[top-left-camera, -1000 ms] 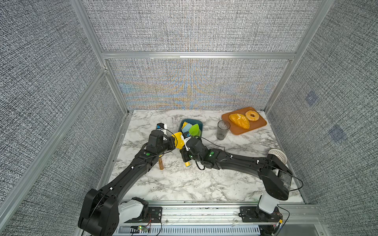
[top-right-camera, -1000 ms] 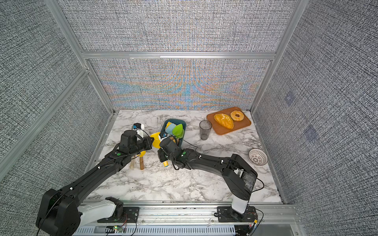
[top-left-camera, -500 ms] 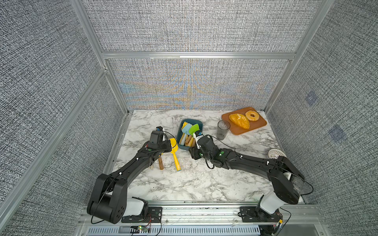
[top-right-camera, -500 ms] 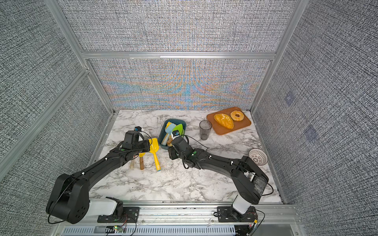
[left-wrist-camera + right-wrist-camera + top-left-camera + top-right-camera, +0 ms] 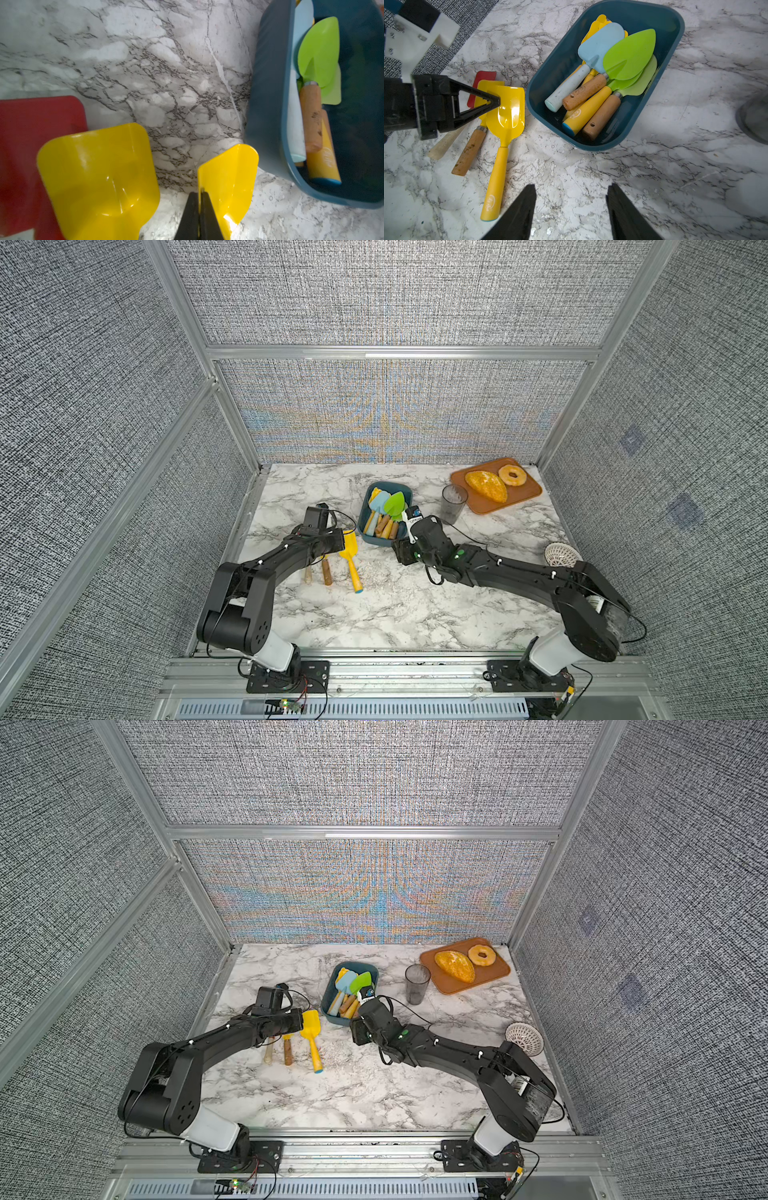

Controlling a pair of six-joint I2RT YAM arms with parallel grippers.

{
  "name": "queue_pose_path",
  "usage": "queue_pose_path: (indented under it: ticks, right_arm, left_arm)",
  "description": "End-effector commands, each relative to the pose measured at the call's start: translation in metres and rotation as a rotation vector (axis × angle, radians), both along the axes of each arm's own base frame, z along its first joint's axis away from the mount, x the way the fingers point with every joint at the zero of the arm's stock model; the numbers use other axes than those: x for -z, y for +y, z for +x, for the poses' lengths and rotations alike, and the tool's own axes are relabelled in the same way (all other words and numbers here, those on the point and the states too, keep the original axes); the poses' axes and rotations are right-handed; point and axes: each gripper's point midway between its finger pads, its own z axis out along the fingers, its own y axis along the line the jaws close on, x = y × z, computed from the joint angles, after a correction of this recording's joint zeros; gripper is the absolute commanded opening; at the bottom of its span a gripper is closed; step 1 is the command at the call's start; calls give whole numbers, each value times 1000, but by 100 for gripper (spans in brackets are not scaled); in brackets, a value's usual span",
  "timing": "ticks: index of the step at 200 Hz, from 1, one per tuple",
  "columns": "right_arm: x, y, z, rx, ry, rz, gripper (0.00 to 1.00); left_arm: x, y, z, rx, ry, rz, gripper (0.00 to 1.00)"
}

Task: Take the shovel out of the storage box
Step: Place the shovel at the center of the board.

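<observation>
Yellow shovel lies on the counter, left of the storage box in both top views (out already). Left tool closed, pinching its blade rim; right tool open, empty. Step: set-down. Next likely calls for the left jaws to part and lift clear.

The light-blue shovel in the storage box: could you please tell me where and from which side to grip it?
I'd grip the light-blue shovel by its handle, from above, jaws across it. The handle lies bare with room toward the storage box wall, while the pointed green shovel overlaps its blade.
</observation>
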Motion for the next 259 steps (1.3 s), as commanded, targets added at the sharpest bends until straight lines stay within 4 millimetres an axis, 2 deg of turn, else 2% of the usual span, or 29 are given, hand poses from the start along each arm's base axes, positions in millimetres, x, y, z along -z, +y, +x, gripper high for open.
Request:
queue_pose_path:
  ticks: [1,73,136,162,195,199,204,235,259]
  right_arm:
    - [-7,2,2,6,-14,29,60]
    - [-6,2,3,6,-11,26,61]
    - [-6,3,4,5,-11,23,62]
    - [-6,3,5,7,-12,21,62]
    - [-10,5,9,9,-18,19,68]
    - [-10,4,10,11,-20,20,68]
    - [-11,5,12,12,-23,22,68]
    - [-21,14,24,-1,-39,12,68]
    - [-26,21,43,-13,-41,3,68]
  left_arm:
    - [-1,6,12,0,-22,24,0]
    - [10,16,34,-1,23,76,2]
    - [24,29,34,-30,79,139,6]
    - [23,31,34,-38,81,145,14]
    - [6,32,36,-59,5,127,27]
    - [2,30,37,-56,-16,113,37]
    - [-2,28,36,-55,-34,97,42]
    - [-31,23,32,-52,-125,35,49]
    - [-60,9,23,-3,-203,-55,49]
